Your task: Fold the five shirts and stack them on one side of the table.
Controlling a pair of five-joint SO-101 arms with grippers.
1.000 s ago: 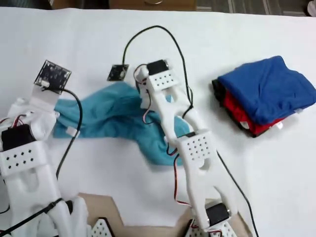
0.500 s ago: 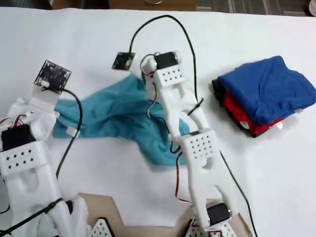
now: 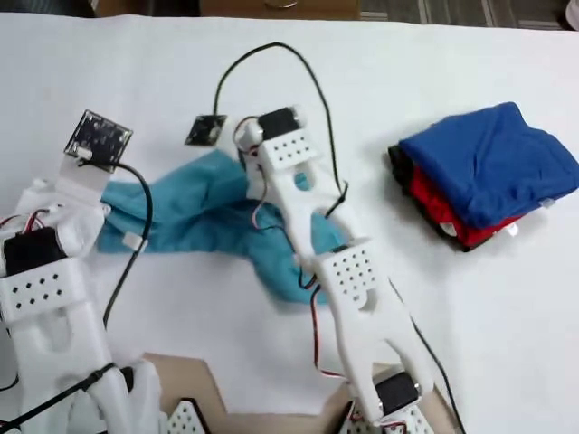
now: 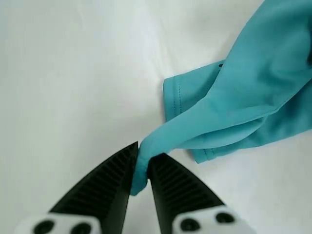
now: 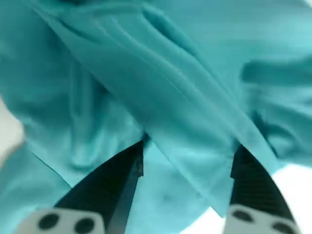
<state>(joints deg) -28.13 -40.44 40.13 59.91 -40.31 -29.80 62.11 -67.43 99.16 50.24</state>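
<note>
Teal shirt [image 3: 199,221]: lies crumpled and unfolded on the table [image 3: 407,63], left of centre, well apart from the pile.
Left gripper [image 4: 142,153]: I have it clamped on a thin pinch of the shirt's edge, near a sleeve cuff, with the cloth pulled taut.
Right gripper [image 5: 189,148]: jaws spread wide, poised low over the bunched middle of the shirt, gripping nothing.
Pile [image 3: 488,172]: on the right side there is a blue shirt [image 3: 493,158] on top, then red [image 3: 432,203], then black [image 3: 398,163].
Progress: I judge three done and stacked, roughly past halfway. The teal one is barely begun. Whether the pile hides another layer, I cannot tell.
</note>
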